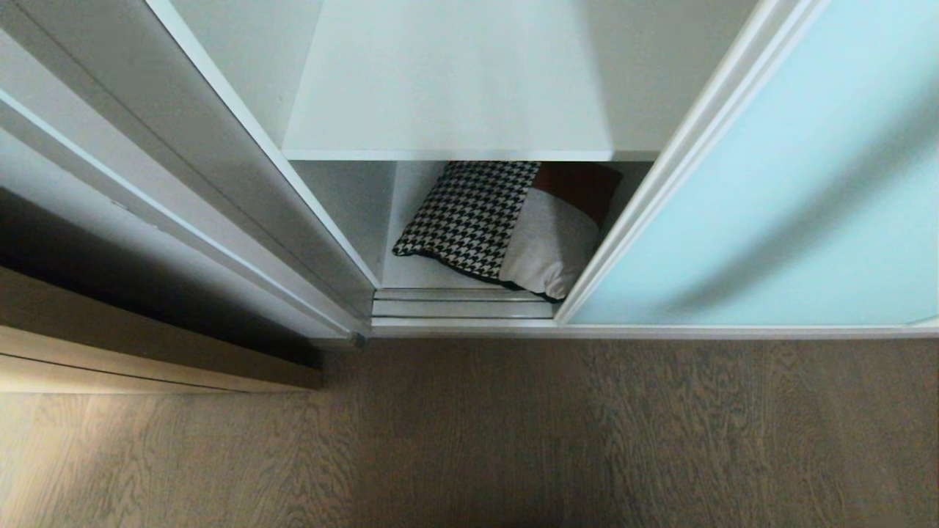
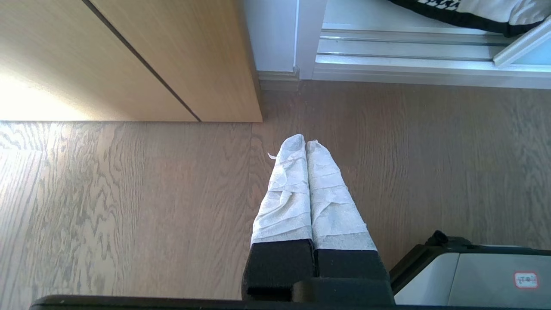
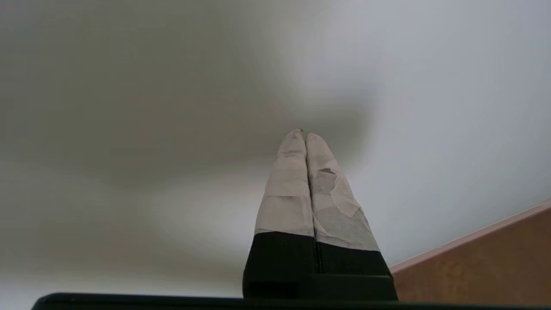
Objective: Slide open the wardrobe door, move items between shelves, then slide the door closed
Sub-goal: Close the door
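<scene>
From the head, the door [image 1: 777, 191] stands partly open at the right, and the cushion [image 1: 506, 224] lies on the bottom shelf [image 1: 411, 275], reaching its front edge, below another shelf [image 1: 447, 88]. Left hand [image 2: 306, 144] hangs clenched over the floor [image 2: 129, 193]. Right hand [image 3: 304, 134], clenched, empty, faces a pale surface.

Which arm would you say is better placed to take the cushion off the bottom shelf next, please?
Probably the right. Its shut claw is raised against a pale frosted surface, seemingly the glass door beside the cushion. The left claw, also shut, hangs low over the floor near the wood cabinet.
</scene>
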You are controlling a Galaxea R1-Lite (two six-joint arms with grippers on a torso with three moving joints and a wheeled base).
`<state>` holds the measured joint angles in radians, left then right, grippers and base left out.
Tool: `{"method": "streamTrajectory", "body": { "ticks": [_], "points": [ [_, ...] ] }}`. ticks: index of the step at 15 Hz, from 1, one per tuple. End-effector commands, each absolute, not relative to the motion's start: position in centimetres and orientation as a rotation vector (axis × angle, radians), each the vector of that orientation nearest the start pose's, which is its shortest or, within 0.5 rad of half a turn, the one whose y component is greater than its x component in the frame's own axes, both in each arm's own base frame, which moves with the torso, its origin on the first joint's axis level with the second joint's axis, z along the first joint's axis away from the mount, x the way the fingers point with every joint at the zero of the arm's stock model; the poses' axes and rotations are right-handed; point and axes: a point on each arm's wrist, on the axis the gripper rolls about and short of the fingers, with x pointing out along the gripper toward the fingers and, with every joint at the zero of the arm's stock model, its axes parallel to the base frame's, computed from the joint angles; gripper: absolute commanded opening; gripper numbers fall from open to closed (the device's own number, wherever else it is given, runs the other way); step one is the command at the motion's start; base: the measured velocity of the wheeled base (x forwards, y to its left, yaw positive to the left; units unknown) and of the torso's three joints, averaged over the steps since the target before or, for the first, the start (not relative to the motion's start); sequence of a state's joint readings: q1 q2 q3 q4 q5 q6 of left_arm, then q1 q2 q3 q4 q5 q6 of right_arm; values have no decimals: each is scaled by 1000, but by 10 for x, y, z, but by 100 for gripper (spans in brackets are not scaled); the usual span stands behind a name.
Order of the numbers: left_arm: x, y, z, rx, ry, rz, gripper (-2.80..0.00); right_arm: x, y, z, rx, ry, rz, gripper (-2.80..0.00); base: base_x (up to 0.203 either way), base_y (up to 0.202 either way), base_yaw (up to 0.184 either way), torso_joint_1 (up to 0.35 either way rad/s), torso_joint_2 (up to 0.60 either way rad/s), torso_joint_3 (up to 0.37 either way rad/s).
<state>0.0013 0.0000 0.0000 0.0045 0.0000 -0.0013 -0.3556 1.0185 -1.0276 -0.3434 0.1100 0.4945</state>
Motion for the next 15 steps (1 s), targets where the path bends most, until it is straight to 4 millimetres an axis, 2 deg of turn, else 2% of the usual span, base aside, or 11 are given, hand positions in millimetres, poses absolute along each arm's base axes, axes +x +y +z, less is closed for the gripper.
{"method": "streamTrajectory", "body": {
  "ticks": [1, 7, 11, 15],
  "points": [
    [-23, 0, 75, -2, 5, 2, -280, 100, -32, 369, 402, -398, -97, -280, 0, 0, 0, 0, 0, 0],
    [-23, 0, 75, -2, 5, 2, -280, 74, -16, 366, 366, -364, 139, -280, 0, 0, 0, 0, 0, 0],
    [-23, 0, 75, -2, 5, 2, -280, 61, -4, 356, 346, -276, 411, -280, 0, 0, 0, 0, 0, 0],
    [-23, 0, 75, -2, 5, 2, -280, 53, 2, 340, 349, -196, 546, -280, 0, 0, 0, 0, 0, 0]
  ]
}}
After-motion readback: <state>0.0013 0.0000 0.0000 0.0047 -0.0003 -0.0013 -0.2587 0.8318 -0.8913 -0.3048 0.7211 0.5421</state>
